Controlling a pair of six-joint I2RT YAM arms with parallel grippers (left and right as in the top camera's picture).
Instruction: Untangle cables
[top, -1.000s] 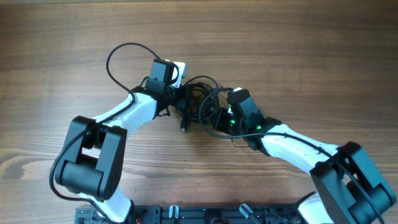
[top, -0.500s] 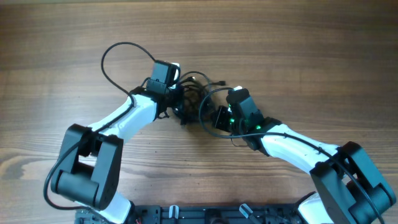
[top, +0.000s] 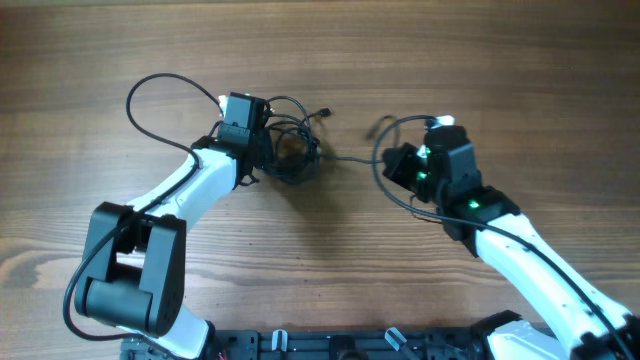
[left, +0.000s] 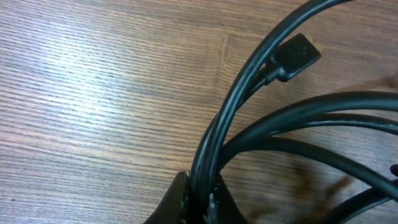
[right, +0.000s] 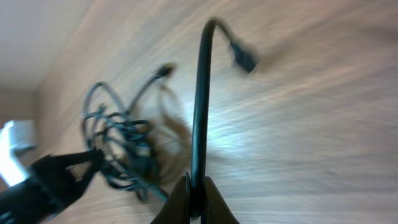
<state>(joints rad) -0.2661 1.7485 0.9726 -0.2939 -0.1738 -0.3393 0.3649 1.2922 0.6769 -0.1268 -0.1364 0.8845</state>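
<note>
**Item 1: left gripper** (top: 262, 148). Clenched on black cords of the cables (top: 292, 155). In the wrist view the fingertips (left: 186, 200) pinch several strands bunched together, one of which arcs up toward 1 o'clock; a black plug (left: 296, 55) lies at 2 o'clock. The knotted coil sits at 3 o'clock of the gripper. The left arm (top: 195, 185) is bent at the elbow and runs back toward 7 o'clock.

**Item 2: right gripper** (top: 397, 165). Clenched on a single strand (right: 200, 93) that rises toward 12 o'clock and ends in a blurred plug end (right: 244, 59). The gripper points toward 9 o'clock. A thin cord (top: 345, 160) runs from near it across to the coil. The right arm (top: 530, 255) trails toward 5 o'clock.

**Item 3: table** (top: 500, 60). Brown wood grain. The coil rests on it at centre, toward 11 o'clock.
</note>
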